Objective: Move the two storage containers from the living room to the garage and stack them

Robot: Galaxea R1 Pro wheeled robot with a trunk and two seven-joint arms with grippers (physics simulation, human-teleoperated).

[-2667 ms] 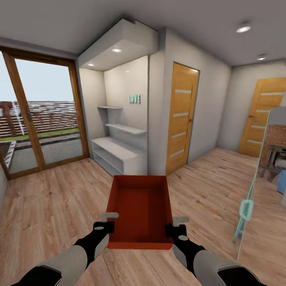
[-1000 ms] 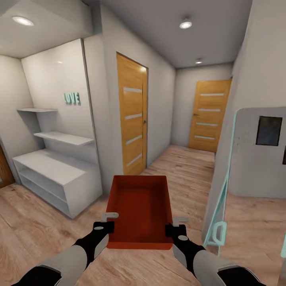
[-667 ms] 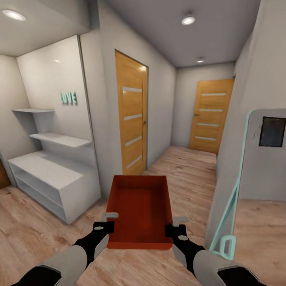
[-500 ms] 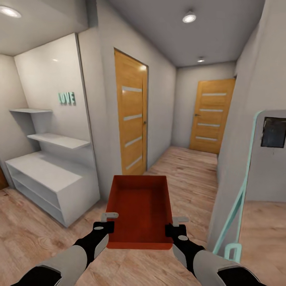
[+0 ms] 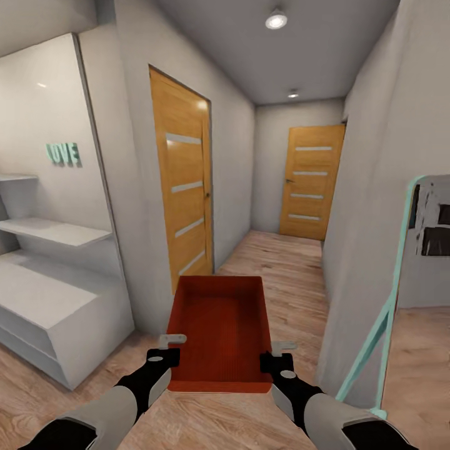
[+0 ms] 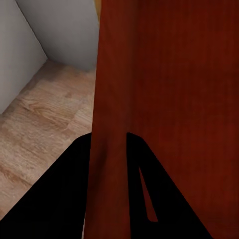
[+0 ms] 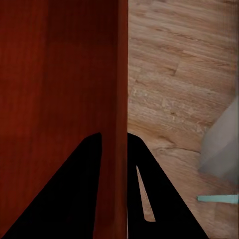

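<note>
Step in hand: transit, one storage container (image 5: 219, 331) carried toward garage. Container held level ahead of trunk, above wood-plank floor (image 5: 281, 275); left gripper (image 5: 164, 357) pinching its left wall, right gripper (image 5: 276, 361) pinching right wall. Next: drive down corridor toward far door (image 5: 308, 181), keeping grip, container clear of walls

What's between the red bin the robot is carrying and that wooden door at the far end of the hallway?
In the head view, only bare wood-plank flooring runs from the storage container to the far door; nothing stands on that stretch.
</note>
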